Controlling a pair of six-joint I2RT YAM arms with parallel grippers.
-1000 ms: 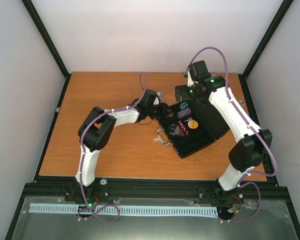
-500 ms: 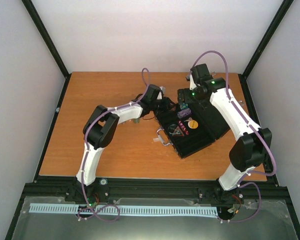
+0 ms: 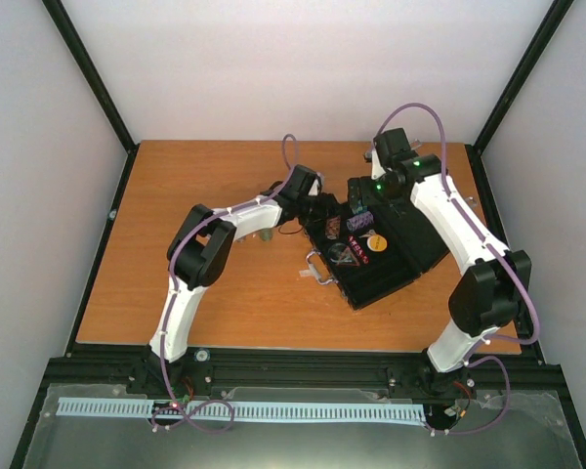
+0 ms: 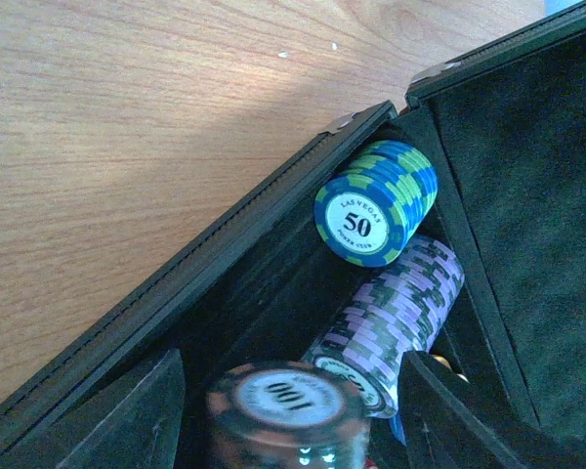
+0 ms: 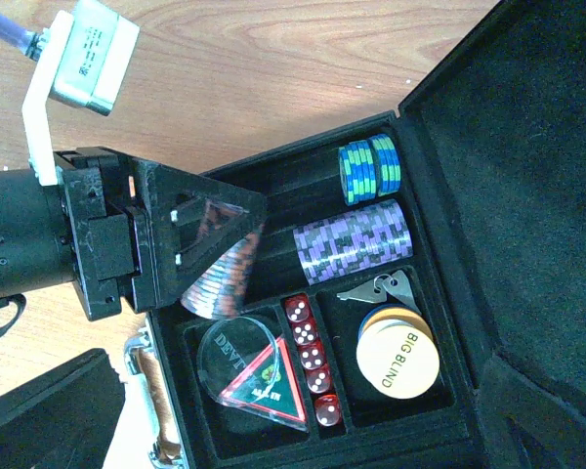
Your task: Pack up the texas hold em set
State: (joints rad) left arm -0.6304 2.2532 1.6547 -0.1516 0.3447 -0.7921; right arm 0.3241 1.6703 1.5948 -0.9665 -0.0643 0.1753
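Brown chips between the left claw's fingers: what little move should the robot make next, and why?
Probably close the left claw on them again. The brown chips still lie tilted across the case's groove, not in line with the purple stack. The fingers seem to stand slightly off them on both sides, so they look let go.

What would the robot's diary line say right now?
left end effector: open around brown chip stack | stack: tilted, in open case | right end effector: open, above case
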